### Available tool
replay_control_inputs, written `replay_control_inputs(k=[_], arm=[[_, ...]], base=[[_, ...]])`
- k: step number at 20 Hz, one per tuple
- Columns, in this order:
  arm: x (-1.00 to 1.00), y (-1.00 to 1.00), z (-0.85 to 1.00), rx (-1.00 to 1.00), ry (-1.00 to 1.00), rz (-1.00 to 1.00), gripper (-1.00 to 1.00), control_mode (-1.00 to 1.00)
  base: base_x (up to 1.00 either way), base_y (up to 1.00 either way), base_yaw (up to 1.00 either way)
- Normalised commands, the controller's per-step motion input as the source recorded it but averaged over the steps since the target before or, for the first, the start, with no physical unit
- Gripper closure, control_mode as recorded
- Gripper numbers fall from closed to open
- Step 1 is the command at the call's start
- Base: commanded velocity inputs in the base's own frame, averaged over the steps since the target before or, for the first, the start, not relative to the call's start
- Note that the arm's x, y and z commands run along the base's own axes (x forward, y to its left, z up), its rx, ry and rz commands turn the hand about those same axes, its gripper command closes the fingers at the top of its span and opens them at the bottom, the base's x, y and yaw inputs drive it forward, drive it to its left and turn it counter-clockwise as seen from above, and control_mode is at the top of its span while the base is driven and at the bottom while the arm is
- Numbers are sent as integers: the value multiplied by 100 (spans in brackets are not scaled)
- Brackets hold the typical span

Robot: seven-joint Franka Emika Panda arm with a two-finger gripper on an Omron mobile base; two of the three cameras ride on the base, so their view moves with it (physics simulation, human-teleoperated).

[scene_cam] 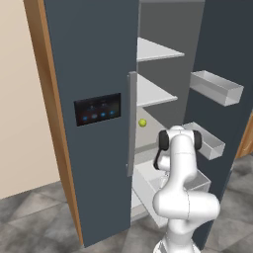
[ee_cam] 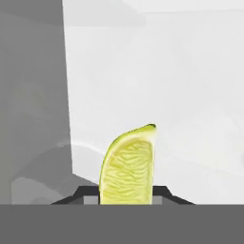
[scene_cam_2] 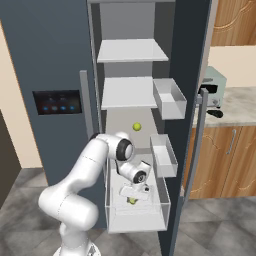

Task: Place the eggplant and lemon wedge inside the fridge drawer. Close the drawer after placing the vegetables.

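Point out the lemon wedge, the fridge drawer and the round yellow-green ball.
lemon wedge (ee_cam: 128, 169): hand view, on its pale cut face.
fridge drawer (scene_cam_2: 137, 221): right base view, on its clear front wall.
ball (scene_cam_2: 136, 127): right base view, at its middle, on the shelf above the drawer.

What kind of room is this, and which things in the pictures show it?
Most likely a home kitchen. A tall dark fridge stands open with white shelves and a pulled-out fridge drawer, and beside it are wooden cabinets under a countertop.
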Motion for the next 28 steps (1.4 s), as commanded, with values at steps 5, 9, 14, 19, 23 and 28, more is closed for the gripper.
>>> replay_control_inputs(k=[5, 9, 14, 19, 23, 28], arm=[[0, 12, -14, 3, -4, 0, -100, -100], [-1, 4, 24, 5, -15, 0, -100, -100], [-21, 30, 71, 1, -29, -1, -100, -100], [-46, 15, 96, 0, -30, -6, -100, -100], [-41, 14, 100, 0, -27, -4, -100, -100], [-33, 4, 100, 0, -25, -1, -100, -100]], base=[[0, 0, 0], [0, 0, 0], [0, 0, 0], [0, 0, 0], [0, 0, 0], [0, 0, 0]])
